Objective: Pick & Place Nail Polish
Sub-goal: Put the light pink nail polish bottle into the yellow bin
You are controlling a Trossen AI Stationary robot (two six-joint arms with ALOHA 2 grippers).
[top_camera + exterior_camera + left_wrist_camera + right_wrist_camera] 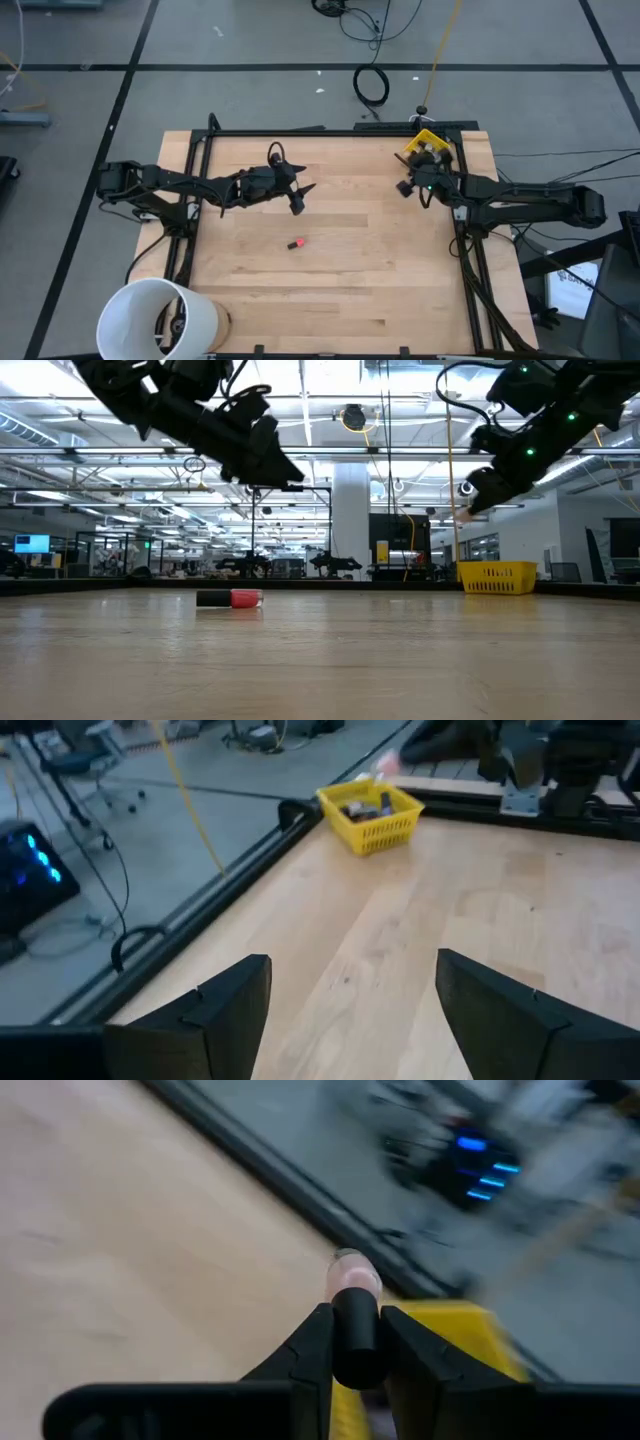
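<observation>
High view: one red nail polish bottle (296,243) lies on its side mid-desk (330,290), dark cap toward the left arm's side, long axis roughly across the desk. Left gripper (297,200) hangs above the desk, just back of the bottle, jaws spread wide with nothing between them. It's clearly the nearer arm for that bottle. Right gripper (408,186) sits by the far right corner, just beside the yellow bin (424,143), clamped on a pale pink nail polish bottle (352,1280) by its dark cap, body sticking out past the fingertips. My read: right arm's drop turns on the bin lying just beyond it; left needs to descend forward and turn its jaws across the red bottle's long axis.
</observation>
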